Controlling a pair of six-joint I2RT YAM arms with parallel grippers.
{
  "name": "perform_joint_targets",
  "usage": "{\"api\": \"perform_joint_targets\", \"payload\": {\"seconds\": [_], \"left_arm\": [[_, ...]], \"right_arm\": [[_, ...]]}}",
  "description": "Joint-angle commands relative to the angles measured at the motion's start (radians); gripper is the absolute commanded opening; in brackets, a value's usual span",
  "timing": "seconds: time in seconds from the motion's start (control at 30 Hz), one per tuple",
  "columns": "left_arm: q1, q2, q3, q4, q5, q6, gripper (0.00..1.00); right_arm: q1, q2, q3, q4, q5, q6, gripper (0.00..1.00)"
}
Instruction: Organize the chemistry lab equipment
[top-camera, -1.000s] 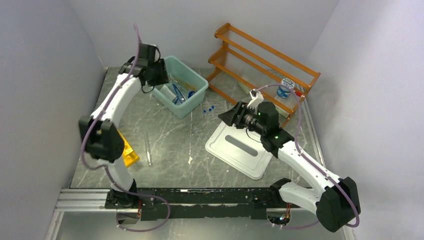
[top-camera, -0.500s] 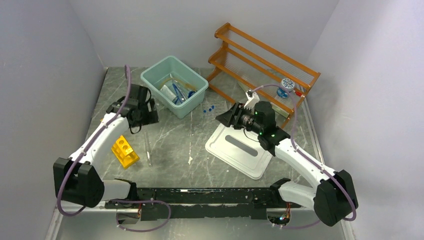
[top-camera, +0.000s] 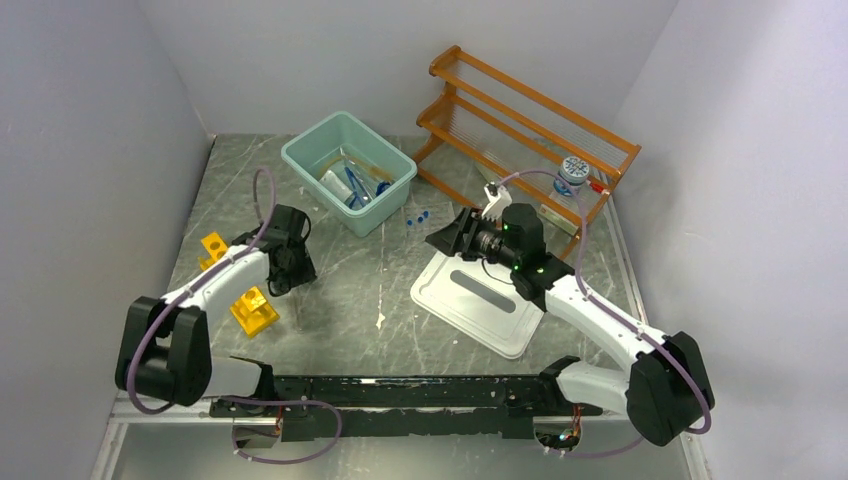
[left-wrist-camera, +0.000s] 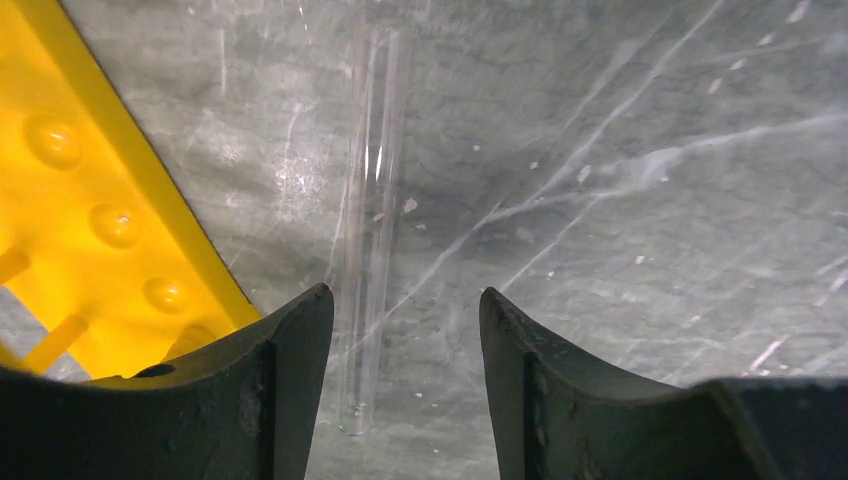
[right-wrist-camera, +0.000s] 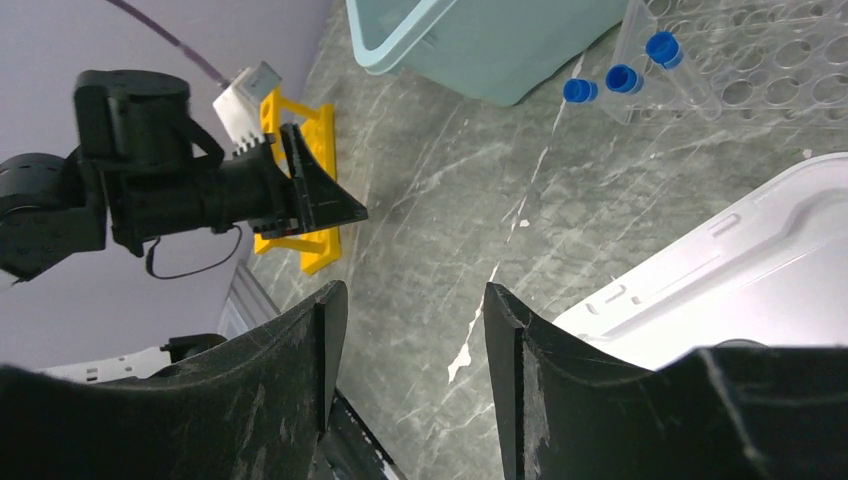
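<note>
A clear glass tube (left-wrist-camera: 372, 220) lies flat on the grey table, next to the yellow holed test-tube rack (left-wrist-camera: 110, 230). My left gripper (left-wrist-camera: 405, 330) hangs open just over the tube's near end, which sits close to the left finger; nothing is gripped. From above, the left gripper (top-camera: 295, 268) is beside the rack (top-camera: 250, 308), and the arm crosses over the rack. My right gripper (top-camera: 447, 233) is open and empty above the table, left of the white tray (top-camera: 480, 300). Three blue-capped vials (right-wrist-camera: 620, 78) lie near the teal bin (top-camera: 348, 172).
The teal bin holds blue-handled items and other pieces. An orange wooden two-tier shelf (top-camera: 520, 130) stands at the back right with a small jar (top-camera: 572, 170) on it. Walls close in on the left and right.
My left arm swung from the teal bin down to the table beside the yellow rack, over the glass tube. The right arm shifted slightly left.
</note>
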Motion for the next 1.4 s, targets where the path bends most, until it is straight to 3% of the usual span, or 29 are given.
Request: {"api": "perform_joint_targets", "payload": {"seconds": [0.0,0.27,0.6,0.83,1.17,1.37], "left_arm": [[0.005,0.033,-0.043,0.072,0.031,-0.034,0.59],[0.005,0.063,-0.088,0.108,0.016,-0.058,0.6],[0.006,0.038,-0.123,0.132,0.018,-0.062,0.33],[0.006,0.048,-0.115,0.134,0.039,-0.054,0.22],[0.005,-0.123,-0.083,0.202,0.148,0.008,0.19],[0.003,-0.231,-0.042,0.26,0.284,0.048,0.18]], "right_arm": [[0.019,0.004,0.001,0.022,0.008,0.005,0.56],[0.039,0.017,0.018,0.01,0.018,0.0,0.56],[0.058,0.011,0.014,0.01,0.034,0.003,0.55],[0.063,0.003,0.012,-0.005,0.045,0.001,0.55],[0.09,0.025,0.006,0.038,-0.004,-0.024,0.61],[0.113,0.049,0.006,0.058,-0.022,-0.022,0.61]]}}
